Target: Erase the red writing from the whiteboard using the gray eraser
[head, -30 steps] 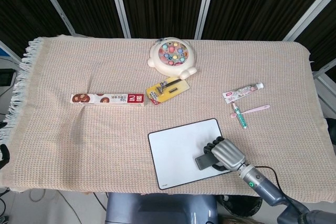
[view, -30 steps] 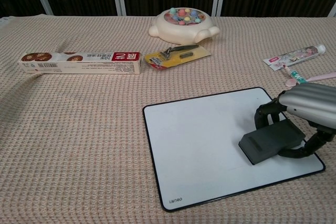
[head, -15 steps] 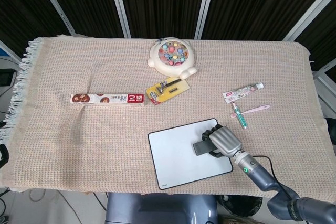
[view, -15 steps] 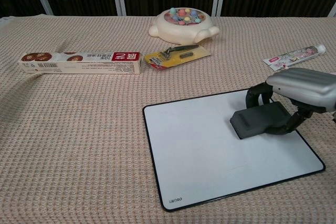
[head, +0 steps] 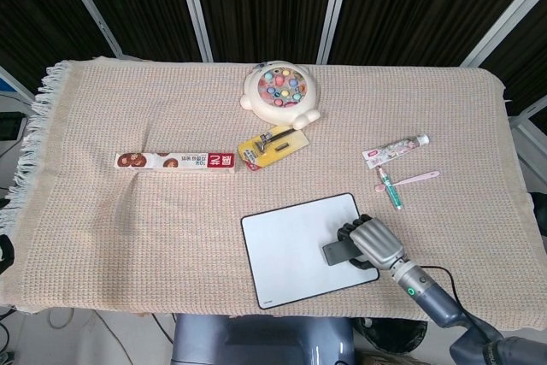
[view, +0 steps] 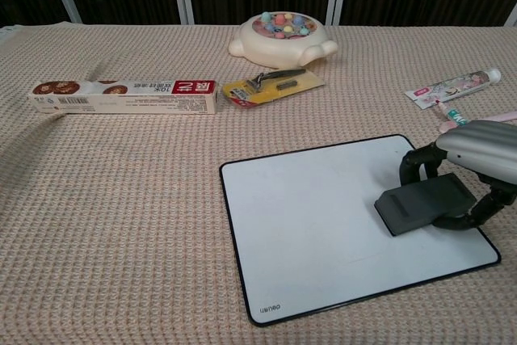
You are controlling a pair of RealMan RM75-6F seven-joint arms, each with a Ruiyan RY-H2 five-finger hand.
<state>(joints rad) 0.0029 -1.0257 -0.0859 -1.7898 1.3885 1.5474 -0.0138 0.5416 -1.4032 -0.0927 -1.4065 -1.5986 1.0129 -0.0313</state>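
The whiteboard (head: pixel 291 245) (view: pixel 323 224) lies flat near the table's front edge, white with a black rim; no red writing shows on its surface. My right hand (head: pixel 374 244) (view: pixel 478 169) grips the gray eraser (head: pixel 338 251) (view: pixel 426 204) and presses it on the board's right part, close to the right rim. My left hand just shows at the head view's left edge.
A long snack box (head: pixel 175 161) (view: pixel 125 95) lies at the left. A razor on a yellow card (head: pixel 272 145) (view: pixel 271 84) and a round fishing toy (head: pixel 282 91) (view: pixel 283 36) sit behind the board. Toothpaste (head: pixel 395 150) (view: pixel 452 85) and a toothbrush (head: pixel 391 187) lie at the right.
The right hand slid the eraser toward the far side of the board, then back toward the near right, ending close to the right rim.
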